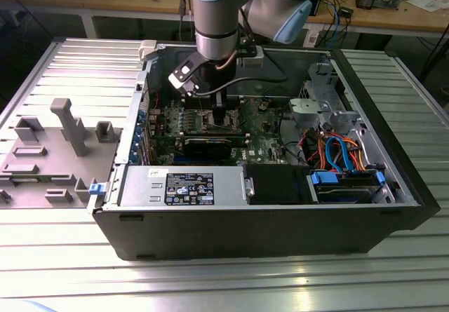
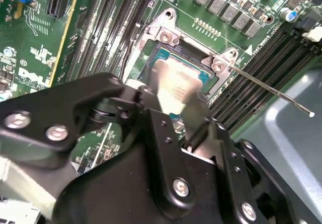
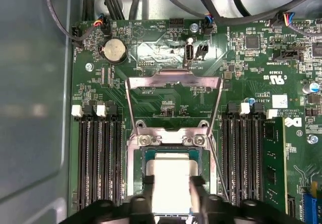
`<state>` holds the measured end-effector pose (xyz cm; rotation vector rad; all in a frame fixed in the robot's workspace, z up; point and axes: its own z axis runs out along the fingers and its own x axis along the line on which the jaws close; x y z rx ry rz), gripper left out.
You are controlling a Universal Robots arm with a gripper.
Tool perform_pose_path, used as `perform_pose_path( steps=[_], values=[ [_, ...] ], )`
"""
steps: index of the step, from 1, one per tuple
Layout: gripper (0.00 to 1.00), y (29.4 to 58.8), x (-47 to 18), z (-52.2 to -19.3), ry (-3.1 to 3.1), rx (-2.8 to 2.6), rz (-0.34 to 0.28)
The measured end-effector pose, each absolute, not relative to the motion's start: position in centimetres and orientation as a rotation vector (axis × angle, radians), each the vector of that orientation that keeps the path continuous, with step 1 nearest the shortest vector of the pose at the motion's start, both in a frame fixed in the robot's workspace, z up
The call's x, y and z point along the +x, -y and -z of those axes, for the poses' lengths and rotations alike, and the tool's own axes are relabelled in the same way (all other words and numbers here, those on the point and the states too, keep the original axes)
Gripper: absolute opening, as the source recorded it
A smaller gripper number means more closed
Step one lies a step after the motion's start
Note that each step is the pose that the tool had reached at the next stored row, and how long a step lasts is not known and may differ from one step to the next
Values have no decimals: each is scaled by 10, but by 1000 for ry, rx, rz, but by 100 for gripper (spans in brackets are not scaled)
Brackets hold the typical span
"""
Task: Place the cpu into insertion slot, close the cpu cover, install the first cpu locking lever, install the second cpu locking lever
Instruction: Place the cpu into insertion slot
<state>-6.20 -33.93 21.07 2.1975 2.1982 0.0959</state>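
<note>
- Cpu (image 3: 172, 171), a flat square chip with a silver-grey top and a green edge, lies between the two black fingers of the gripper (image 3: 172, 184) in both wrist views; it sits right over the insertion slot (image 3: 134, 156); whether it is fully seated or just above the contacts cannot be told
- gripper (image 2: 173, 108) is still closing on the chip, one finger at each of two opposite sides; in the exterior view the gripper (image 1: 221, 116) is low inside the computer case (image 1: 414, 186), over the middle of the green board
- cpu cover (image 3: 173, 75), a thin silver frame with a square window, stands swung open on its hinge, away from the slot; green board shows through its window in the first wrist view
- locking lever (image 2: 271, 90), a thin metal rod, sticks out free from one corner of the slot in the second wrist view; it is not latched down
- black memory slots (image 3: 98, 158) run in banks on both sides of the slot; a round coin battery (image 3: 114, 50) sits on the board beyond the open cover
- arm (image 1: 217, 10) comes down from above into the open case; the case rests on a ribbed metal table (image 1: 210, 284); a grey tray of holders (image 1: 56, 151) lies beside the case, toward the exterior view's left
</note>
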Motion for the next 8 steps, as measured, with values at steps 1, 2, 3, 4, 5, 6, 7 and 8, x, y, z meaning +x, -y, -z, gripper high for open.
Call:
perform_pose_path(
  steps=[1, 2, 3, 4, 5, 6, 7, 8],
  values=[
    [35, 339, -61, -211, -2203, 2202, -88],
    [29, 339, -60, -211, -2206, 2206, -80],
    [23, 339, -59, -211, -2209, 2208, -75],
    [17, 339, -58, -211, -2212, 2212, -68],
    [11, 339, -57, -211, -2213, 2213, -65],
    [11, 339, -57, -211, -2214, 2214, -63],
    [11, 339, -57, -211, -2215, 2215, -62],
    [11, 339, -57, -211, -2215, 2215, -61]
  ],
)
